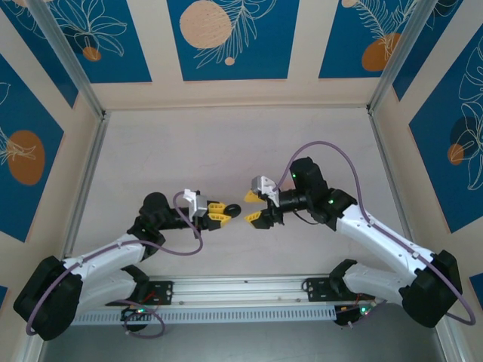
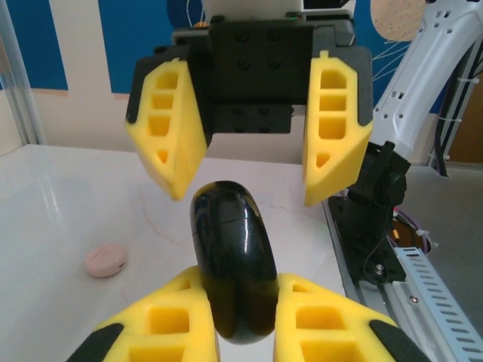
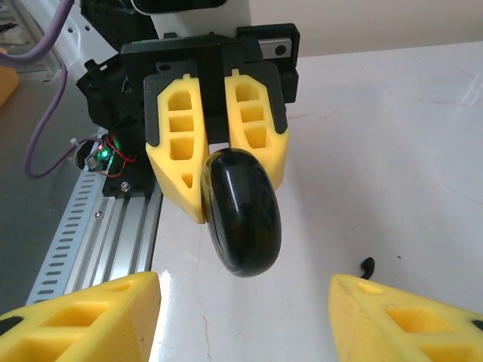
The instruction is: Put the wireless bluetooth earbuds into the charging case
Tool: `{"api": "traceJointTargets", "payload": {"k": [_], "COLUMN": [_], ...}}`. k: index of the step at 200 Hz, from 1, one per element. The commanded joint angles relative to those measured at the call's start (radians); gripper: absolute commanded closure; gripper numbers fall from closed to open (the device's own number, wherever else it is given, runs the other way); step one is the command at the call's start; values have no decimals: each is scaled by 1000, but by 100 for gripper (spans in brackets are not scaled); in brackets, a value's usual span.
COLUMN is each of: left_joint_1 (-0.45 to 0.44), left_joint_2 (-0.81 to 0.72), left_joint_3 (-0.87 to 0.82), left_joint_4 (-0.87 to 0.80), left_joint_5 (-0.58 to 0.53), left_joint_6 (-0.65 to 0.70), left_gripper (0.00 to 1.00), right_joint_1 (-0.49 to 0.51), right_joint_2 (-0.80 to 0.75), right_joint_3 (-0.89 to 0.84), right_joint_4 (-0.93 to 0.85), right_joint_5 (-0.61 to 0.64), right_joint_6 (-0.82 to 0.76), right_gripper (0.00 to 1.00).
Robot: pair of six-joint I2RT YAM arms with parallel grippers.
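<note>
- Where your left jaws close, they are clamped on a black disc (image 2: 230,256), with yellow fingers (image 2: 170,320) pressed to either side of its near end.
- The disc stands on edge in that grip, and its rounded far end sticks out past the fingertips.
- Your right jaws stand apart with nothing between them, and the two pads (image 3: 83,317) sit wide at the bottom corners of the right wrist view.
- The two sets of jaws face each other tip to tip, and the disc's free end sits just in front of the right gap. It does not reach into that gap.
- Both are held above the worktop (image 1: 226,143), meeting near its middle in the top view.
- The case (image 2: 106,260) is pale pink and round. It lies flat on the worktop at the left of the left wrist view, well apart from both jaws, and nothing touches it.
- One earbud (image 3: 367,265), tiny and black with a thin curved stem, lies on the worktop in the right wrist view. It is just beyond the right-hand pad and is too small for you to tell which way it lies.
- A slotted metal rail (image 1: 241,290) runs along the near edge between the arm bases.
- A purple cable (image 1: 332,151) loops over your right arm.
</note>
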Motion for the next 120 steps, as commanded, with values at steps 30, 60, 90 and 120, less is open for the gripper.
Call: {"api": "traceJointTargets", "payload": {"k": [30, 60, 90, 120], "left_joint_1": [-2, -2, -1, -1], "left_joint_2": [-10, -17, -32, -42], "left_joint_3": [24, 27, 30, 28], "left_joint_4": [53, 45, 22, 10], "left_joint_5": [48, 47, 44, 39], "left_joint_6": [-8, -3, 7, 10], "left_gripper": [90, 90, 90, 90], "right_joint_1": [21, 28, 30, 30], "right_joint_2": [88, 116, 130, 139], "right_joint_3": [83, 103, 110, 128], "right_joint_4": [-9, -17, -18, -54], "right_joint_5": [-114, -125, -145, -149], "right_joint_6": [-72, -81, -91, -114], "right_gripper": [47, 55, 65, 80]}}
